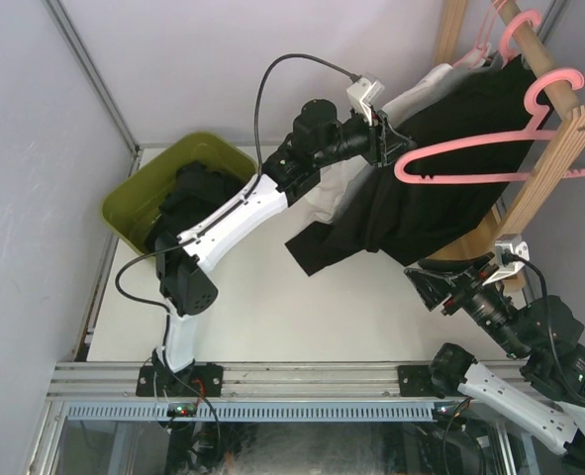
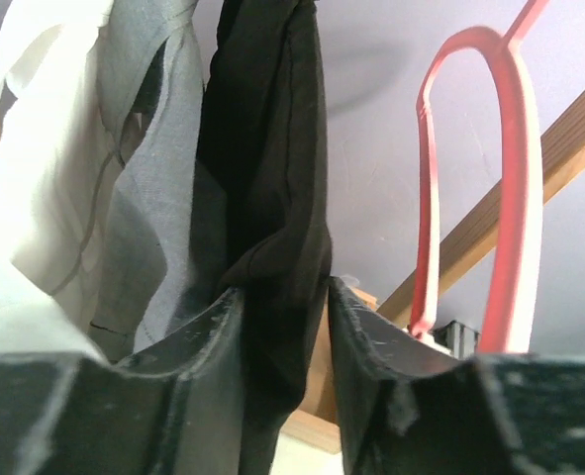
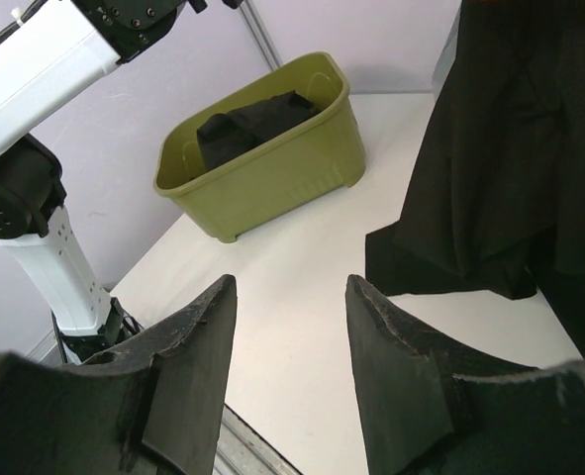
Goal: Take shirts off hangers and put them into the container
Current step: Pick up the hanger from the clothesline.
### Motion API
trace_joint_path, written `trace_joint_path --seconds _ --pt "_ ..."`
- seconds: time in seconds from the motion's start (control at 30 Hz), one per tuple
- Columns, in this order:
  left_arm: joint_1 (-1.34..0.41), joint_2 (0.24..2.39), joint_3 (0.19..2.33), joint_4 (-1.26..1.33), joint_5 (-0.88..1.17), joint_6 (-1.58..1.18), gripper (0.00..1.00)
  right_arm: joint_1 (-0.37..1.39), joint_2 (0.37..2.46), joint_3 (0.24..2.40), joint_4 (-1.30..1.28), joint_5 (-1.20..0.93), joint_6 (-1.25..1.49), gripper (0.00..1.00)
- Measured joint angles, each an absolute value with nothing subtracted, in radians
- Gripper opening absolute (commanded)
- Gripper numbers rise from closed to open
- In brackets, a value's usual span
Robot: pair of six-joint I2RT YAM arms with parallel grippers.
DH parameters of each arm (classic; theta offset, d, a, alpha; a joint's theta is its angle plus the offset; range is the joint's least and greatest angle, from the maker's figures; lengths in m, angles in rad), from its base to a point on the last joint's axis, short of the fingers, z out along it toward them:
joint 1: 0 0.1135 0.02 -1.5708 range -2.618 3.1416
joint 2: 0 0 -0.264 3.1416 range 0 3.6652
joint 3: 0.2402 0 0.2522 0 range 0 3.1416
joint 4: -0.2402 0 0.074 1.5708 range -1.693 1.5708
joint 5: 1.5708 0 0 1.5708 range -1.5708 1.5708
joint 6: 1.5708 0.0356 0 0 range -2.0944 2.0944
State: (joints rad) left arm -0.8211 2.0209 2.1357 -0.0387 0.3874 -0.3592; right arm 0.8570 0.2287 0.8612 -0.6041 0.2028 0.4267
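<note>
Overhead, the left gripper (image 1: 383, 139) is raised at the clothes rack, and its wrist view shows the two dark fingers (image 2: 198, 346) parted and opening, with the limp black fabric shirt (image 2: 272, 168) showing in the gap between them. That shirt (image 1: 450, 168) hangs on a thin pink plastic hanger (image 1: 490, 158) whose hook curves over the light wooden pole (image 1: 559, 99). Another, empty pink hanger's long bar runs left to right across the top view, one shoulder end just beside the left gripper. The shirt's long axis runs down from the pole, its hem trailing towards the white table (image 1: 272, 317) on the left-arm side. Just beside it, in the left wrist view, hang a thin grey shirt (image 2: 144, 208) and a white cream shirt (image 2: 45, 178), both also drooping lengthwise downward.

The olive-green rectangular plastic tub (image 1: 134, 193) stands upright at the far left corner of the table, mouth up, its long axis slanting from near-left to far-right. A crumpled second black shirt (image 1: 198, 193) lies inside.

The right gripper (image 3: 287, 287) is held high under the rack, its jaws parted around nothing, pointing across the table towards the tub.
</note>
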Motion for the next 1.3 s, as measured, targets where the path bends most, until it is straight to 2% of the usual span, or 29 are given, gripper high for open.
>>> trace_joint_path --seconds 0.23,0.3,0.47,0.53,0.57,1.3 --pt "-0.832 2.066 2.236 -0.047 0.385 -0.356 0.44 0.857 0.206 0.861 -0.606 0.216 0.427 0.47" --pt "-0.834 2.085 2.274 -0.047 0.386 -0.356 0.42 0.857 0.204 0.861 -0.608 0.220 0.427 0.47" --pt "-0.838 2.118 2.322 -0.049 0.390 -0.355 0.21 0.857 0.204 0.861 -0.625 0.225 0.427 0.47" --pt "-0.838 2.127 2.330 -0.051 0.392 -0.356 0.05 0.857 0.204 0.861 -0.628 0.225 0.427 0.47" --pt "-0.838 2.128 2.331 -0.054 0.393 -0.353 0.01 0.857 0.204 0.861 -0.629 0.226 0.427 0.47" --pt "-0.839 2.117 2.296 0.062 0.372 -0.308 0.00 0.857 0.196 0.861 -0.635 0.228 0.427 0.47"
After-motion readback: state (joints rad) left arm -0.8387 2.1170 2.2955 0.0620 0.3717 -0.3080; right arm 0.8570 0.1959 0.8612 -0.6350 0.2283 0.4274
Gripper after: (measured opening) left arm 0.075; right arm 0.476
